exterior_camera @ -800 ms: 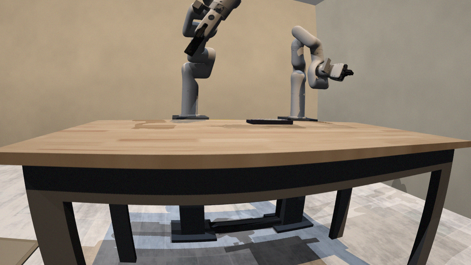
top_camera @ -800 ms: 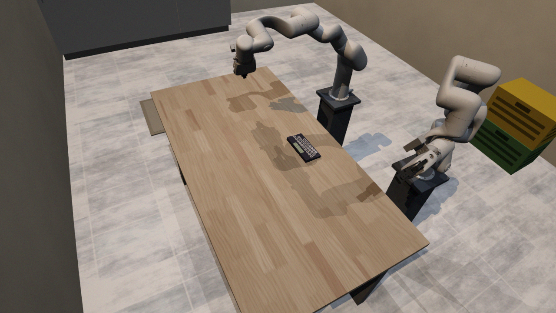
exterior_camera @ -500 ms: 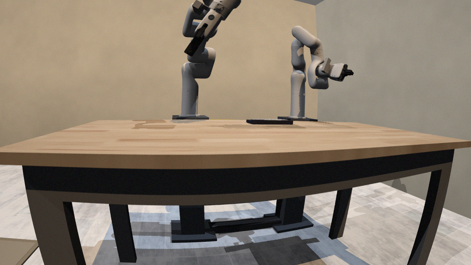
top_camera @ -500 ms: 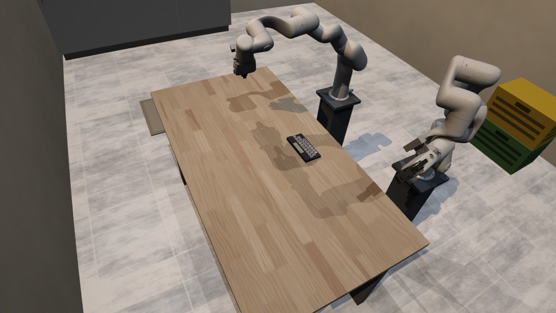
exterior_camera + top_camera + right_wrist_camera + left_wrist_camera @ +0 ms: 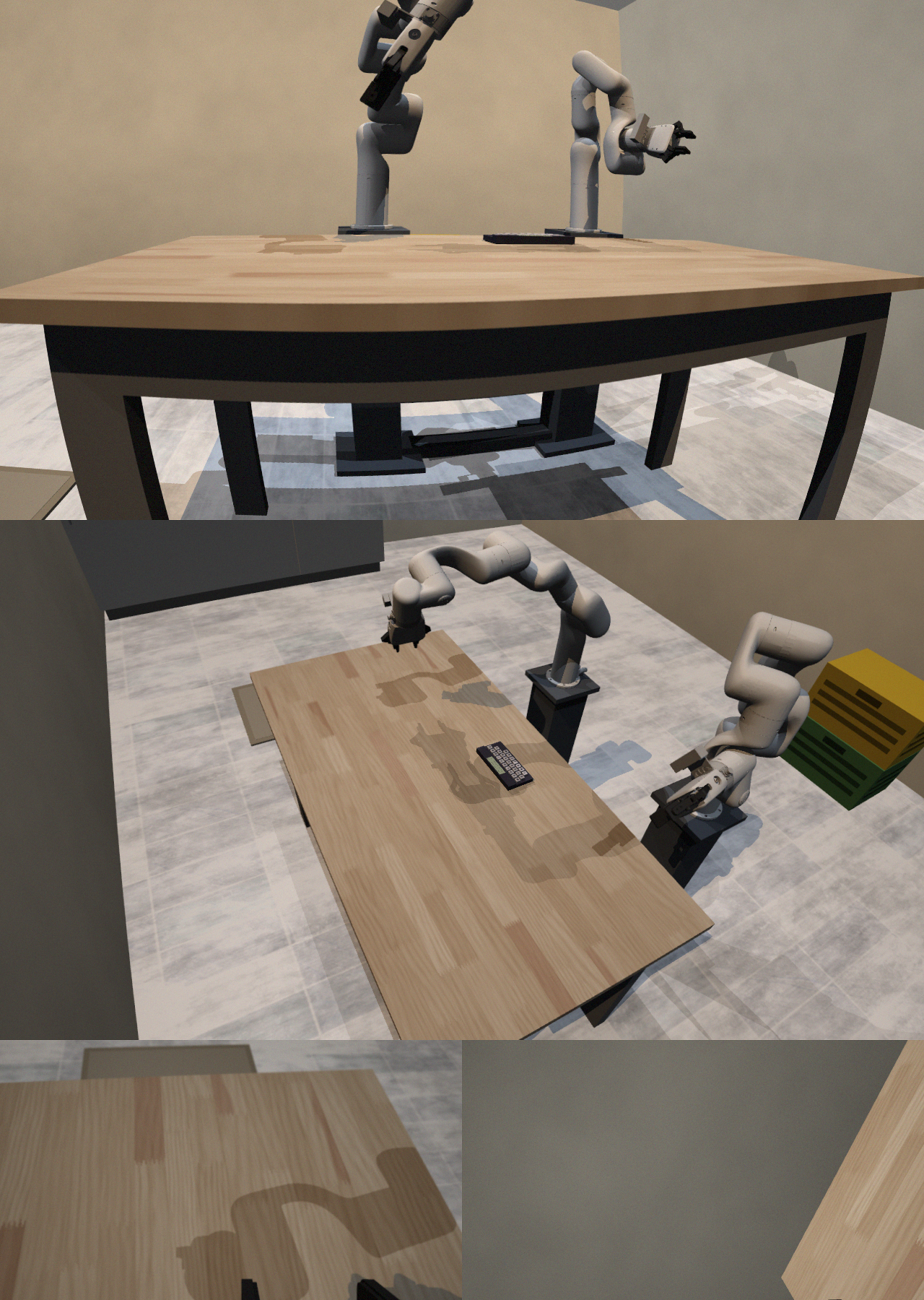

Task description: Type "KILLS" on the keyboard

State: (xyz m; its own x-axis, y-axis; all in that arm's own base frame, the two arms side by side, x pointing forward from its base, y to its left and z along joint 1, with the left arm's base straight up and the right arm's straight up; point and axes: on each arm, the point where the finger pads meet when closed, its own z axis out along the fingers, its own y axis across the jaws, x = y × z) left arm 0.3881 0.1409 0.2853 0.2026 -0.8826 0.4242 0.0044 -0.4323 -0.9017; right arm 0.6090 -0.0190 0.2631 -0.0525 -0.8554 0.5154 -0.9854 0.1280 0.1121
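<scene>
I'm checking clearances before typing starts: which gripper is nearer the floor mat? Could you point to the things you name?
Right. The right gripper (image 5: 406, 648) (image 5: 372, 102) (image 5: 307, 1282) is raised near the mat's (image 5: 248, 717) (image 5: 29, 495) (image 5: 166, 1063) end; the left gripper (image 5: 662, 817) (image 5: 691, 143) (image 5: 834, 1299) is toward the other end, across the table (image 5: 388, 830) (image 5: 452, 278) (image 5: 877, 1184) (image 5: 108, 1148).

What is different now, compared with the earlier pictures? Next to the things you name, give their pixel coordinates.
The fingers of both the left gripper (image 5: 661, 812) (image 5: 689, 143) (image 5: 834, 1298) and the right gripper (image 5: 406, 648) (image 5: 372, 102) (image 5: 307, 1281) have spread apart, from closed to open. Nothing was visibly taken hold of or let go. Both arms and the keyboard (image 5: 502, 768) (image 5: 529, 239) stayed where they were.
</scene>
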